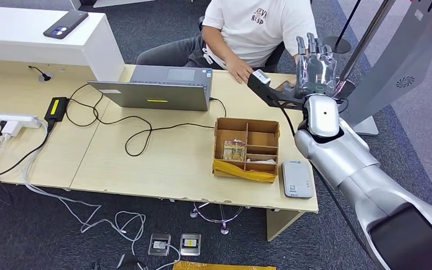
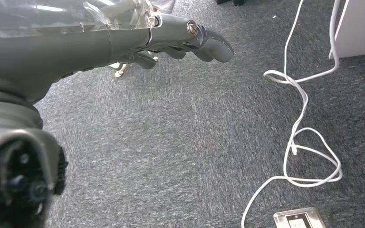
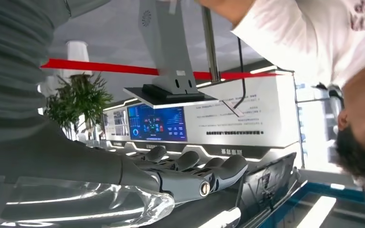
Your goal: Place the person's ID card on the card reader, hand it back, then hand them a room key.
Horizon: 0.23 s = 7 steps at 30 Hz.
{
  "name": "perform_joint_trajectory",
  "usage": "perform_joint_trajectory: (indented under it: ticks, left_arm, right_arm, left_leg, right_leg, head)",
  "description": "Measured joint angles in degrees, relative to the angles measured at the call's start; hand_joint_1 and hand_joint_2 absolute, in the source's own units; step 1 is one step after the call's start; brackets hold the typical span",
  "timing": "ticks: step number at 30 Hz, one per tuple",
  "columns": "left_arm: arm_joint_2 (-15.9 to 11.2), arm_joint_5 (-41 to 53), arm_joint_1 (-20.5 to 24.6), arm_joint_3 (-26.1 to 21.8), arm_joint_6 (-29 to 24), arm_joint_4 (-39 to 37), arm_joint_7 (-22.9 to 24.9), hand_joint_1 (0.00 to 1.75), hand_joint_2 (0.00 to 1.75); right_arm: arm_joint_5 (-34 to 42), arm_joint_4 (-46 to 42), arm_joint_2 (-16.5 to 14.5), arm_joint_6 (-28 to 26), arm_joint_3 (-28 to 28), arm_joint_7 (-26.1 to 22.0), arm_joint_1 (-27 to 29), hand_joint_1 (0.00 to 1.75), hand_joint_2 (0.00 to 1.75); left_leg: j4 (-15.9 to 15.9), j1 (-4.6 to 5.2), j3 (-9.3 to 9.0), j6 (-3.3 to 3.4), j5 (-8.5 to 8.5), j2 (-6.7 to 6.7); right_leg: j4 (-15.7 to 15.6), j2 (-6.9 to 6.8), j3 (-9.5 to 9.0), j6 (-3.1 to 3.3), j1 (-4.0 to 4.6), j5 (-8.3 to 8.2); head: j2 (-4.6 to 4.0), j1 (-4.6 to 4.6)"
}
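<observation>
1. Table (image 1: 146,163): pale wood. The person (image 1: 259,25) in a white shirt sits at its far side, one hand (image 1: 239,70) resting on the far edge.

2. Right hand (image 1: 314,64): we raise it past the table's far right corner, fingers (image 1: 309,48) straight, slightly apart, pointing up. We see nothing in it.

3. Left hand (image 2: 171,42): hangs over grey carpet, fingers loosely curled, holding nothing.

4. Cardboard box (image 1: 246,149): compartmented, centre-right on the table; small cards or keys (image 1: 235,149) lie in one cell, too small to identify.

5. Card reader (image 1: 297,179): grey, flat, just beside the box at the near right edge; nothing on it.

6. ID card: we cannot make it out. A brownish item (image 1: 286,85) lies near the person's hand, close below our raised hand; it may be the card.

Step, as we judge it: receiving the card. We should keep the palm steady and presented, close only once the card sits between thumb and fingers, then bring it down flat on the reader, clear of the box.
</observation>
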<state>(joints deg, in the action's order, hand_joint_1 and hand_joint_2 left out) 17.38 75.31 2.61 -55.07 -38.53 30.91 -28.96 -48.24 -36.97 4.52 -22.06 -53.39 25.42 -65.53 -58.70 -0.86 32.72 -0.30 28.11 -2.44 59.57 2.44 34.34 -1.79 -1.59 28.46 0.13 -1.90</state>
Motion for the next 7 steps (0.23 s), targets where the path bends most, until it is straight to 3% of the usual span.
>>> perform_joint_trajectory:
  ticks: [3,7]
  left_arm:
    - [0.0,-0.4,0.0,-0.1,0.0,0.0,0.0,0.0,0.0]
    - [0.0,-1.7,0.0,-0.1,0.0,0.0,0.0,0.0,0.0]
  right_arm:
    - [0.9,-0.3,0.2,-6.0,0.2,-0.6,-0.2,0.0,1.75]
    - [-0.5,-2.1,1.3,-10.2,0.4,0.1,-0.3,0.0,1.75]
  left_leg:
    - [0.0,0.0,-0.01,0.0,0.0,0.01]
    - [0.0,0.0,-0.07,0.0,0.0,0.04]
  right_leg:
    - [0.0,0.01,0.0,0.0,0.0,0.0]
    - [0.0,0.04,0.01,0.0,0.0,0.0]
  head:
    - [0.0,0.0]
    - [0.0,0.01]
